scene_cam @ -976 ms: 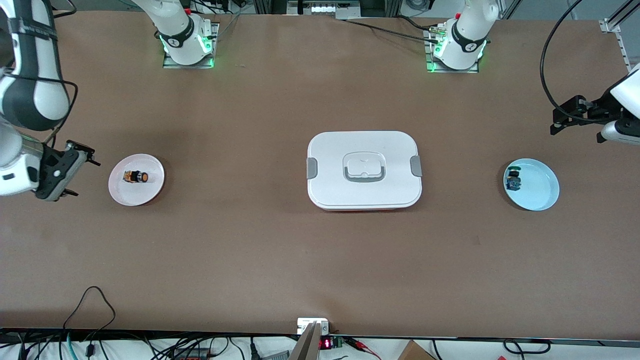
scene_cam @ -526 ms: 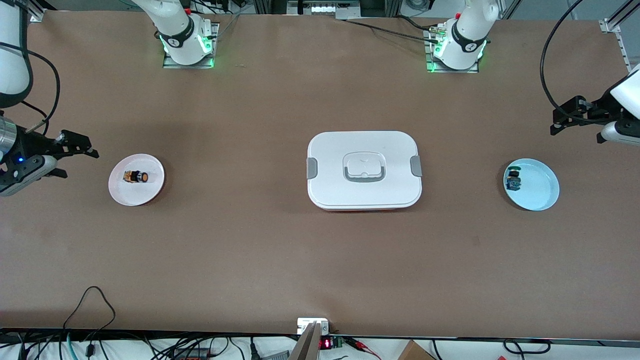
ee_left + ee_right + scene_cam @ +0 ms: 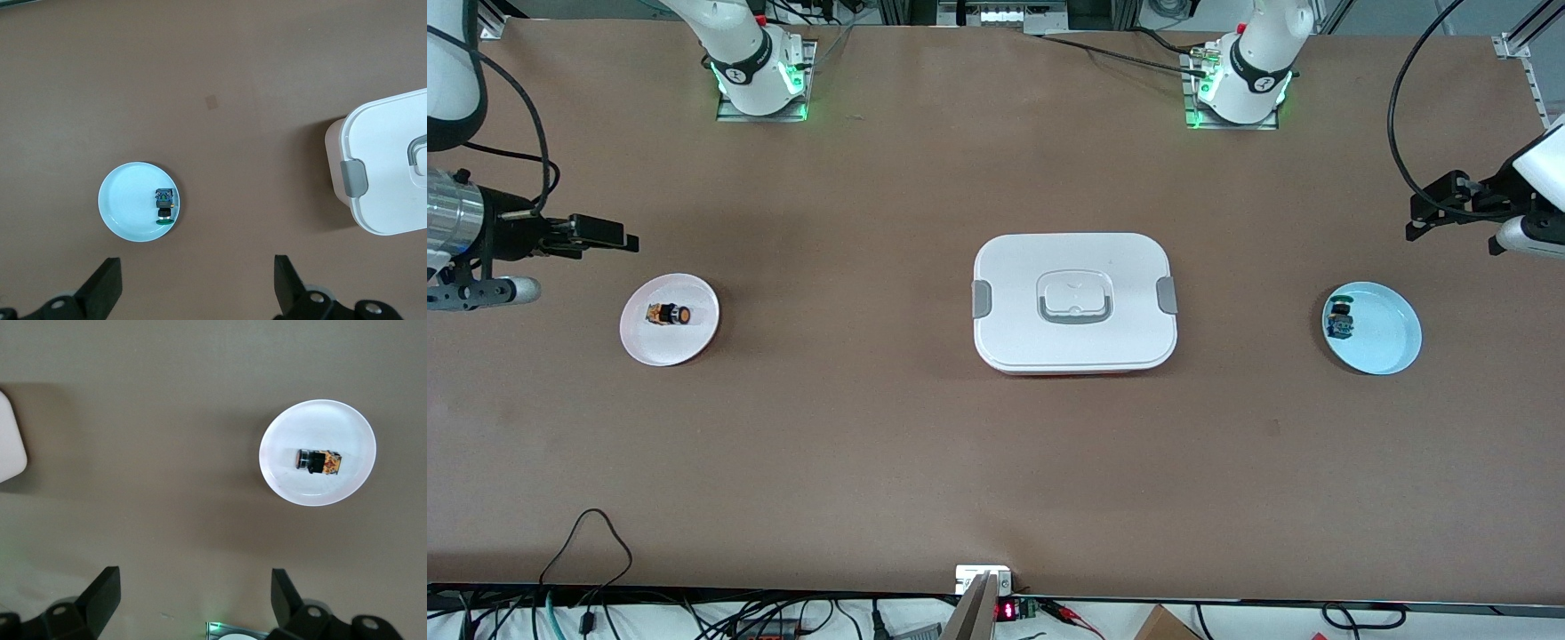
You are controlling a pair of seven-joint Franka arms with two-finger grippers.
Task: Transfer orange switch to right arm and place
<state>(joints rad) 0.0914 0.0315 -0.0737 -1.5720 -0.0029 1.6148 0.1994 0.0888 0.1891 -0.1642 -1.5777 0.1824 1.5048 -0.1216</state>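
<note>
- Both arms are cut off at the front view's edges: only the wrist and pincer of each show, plus the two bases along the top.
- The right pincer (image 3: 591, 236) hangs over the bench (image 3: 996, 462) at the right arm's end, near the pink plate (image 3: 694, 342); its own wrist view shows only the two finger tips (image 3: 100, 590), set wide apart with nothing between them.
- The left pincer (image 3: 1427, 213) is over the left arm's end of the bench, above bare surface near the blue plate (image 3: 1392, 342); in its wrist view the fingers (image 3: 103, 287) also stand wide and empty.
- The box (image 3: 1074, 302) is shut by its lid, so its inside is hidden; the right wrist view catches only a corner of it, the left one a whole end.
- Count: two arms, two pincers, two plates, two switches, one white box with two grey clips and a handle on the lid.
- The orange switch (image 3: 669, 314) lies on its side in the pink plate, toward the right arm's end of the bench, well apart from the box.
- It has a tan-orange body, a black middle and a round orange cap that points toward the box; its markings are too small to read.
- The other switch (image 3: 1339, 321), with a blue-green body, lies in the blue plate close to the rim on the box side.
</note>
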